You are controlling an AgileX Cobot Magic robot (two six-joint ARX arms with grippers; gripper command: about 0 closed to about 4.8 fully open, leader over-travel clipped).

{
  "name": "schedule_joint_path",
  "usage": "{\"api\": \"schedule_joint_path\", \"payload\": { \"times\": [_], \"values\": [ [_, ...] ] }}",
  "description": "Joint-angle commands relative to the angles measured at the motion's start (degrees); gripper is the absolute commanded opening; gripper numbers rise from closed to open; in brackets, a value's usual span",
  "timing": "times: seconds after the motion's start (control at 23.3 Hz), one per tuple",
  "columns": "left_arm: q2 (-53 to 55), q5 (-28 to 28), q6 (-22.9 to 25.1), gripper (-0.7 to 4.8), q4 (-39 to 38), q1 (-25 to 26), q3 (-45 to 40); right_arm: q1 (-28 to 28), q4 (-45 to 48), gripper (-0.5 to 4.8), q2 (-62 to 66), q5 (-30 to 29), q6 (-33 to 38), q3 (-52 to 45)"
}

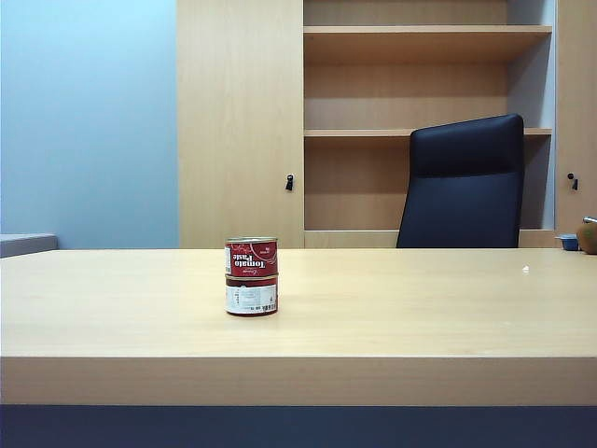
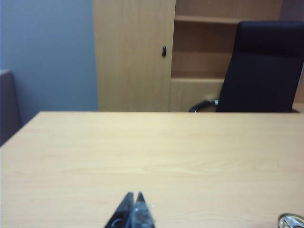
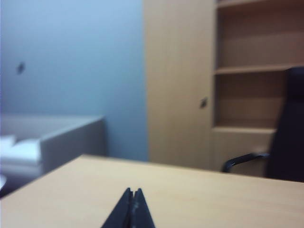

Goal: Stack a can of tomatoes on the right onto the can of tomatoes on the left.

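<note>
Neither gripper shows in the exterior view; both arms are out of that picture. On the table (image 1: 420,327), left of the middle, the upper tomato can (image 1: 251,257) sits squarely on the lower tomato can (image 1: 251,296), the two forming one upright column (the top label reads upside down, "Tomato Paste"). Behind the table stand a black office chair (image 1: 465,182) and a wooden shelf cabinet (image 1: 373,112), with a blue wall (image 1: 89,121) to the left.

From the left wrist view, the left gripper (image 2: 134,197) has its two dark fingertips pressed together with nothing between them, hovering well above bare tabletop. A sliver of a metal can rim (image 2: 291,221) peeks in at the picture's edge, well apart from the fingertips (which of the two cans it belongs to I cannot tell). The chair and cabinet lie beyond the table's far edge.

From the right wrist view, the right gripper (image 3: 132,192) likewise has its fingertips closed tight on nothing, above the table surface. No can appears here; the picture is somewhat blurred, showing the blue wall, the cabinet and part of the chair.
</note>
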Motion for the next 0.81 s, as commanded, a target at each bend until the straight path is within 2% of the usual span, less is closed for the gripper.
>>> {"api": "schedule_joint_path", "payload": {
  "times": [0.04, 0.17, 0.47, 0.69, 0.81],
  "values": [
    [-4.55, -1.36, 0.39, -0.05, 0.13, 0.33, -2.36, 0.00, -4.96, -0.05, -6.14, 5.03, 0.15, 0.04],
    [-10.58, -1.38, -0.17, -0.05, -1.46, 0.33, -6.51, 0.02, -11.54, -0.04, -14.91, 7.15, 0.15, 0.04],
    [-10.27, -3.41, -0.26, -0.05, -2.71, 0.35, -10.03, 0.13, -20.26, 0.00, -25.27, 7.43, 0.17, 0.04],
    [-10.27, -3.67, -1.01, -0.05, -3.28, 0.44, -13.35, 0.15, -33.79, 0.09, -27.23, 7.19, 0.94, -0.02],
    [-10.27, -3.65, -1.33, -0.05, -6.80, 0.37, -13.31, 0.11, -36.61, 0.09, -26.38, -1.36, 4.94, -3.13]
  ]
}}
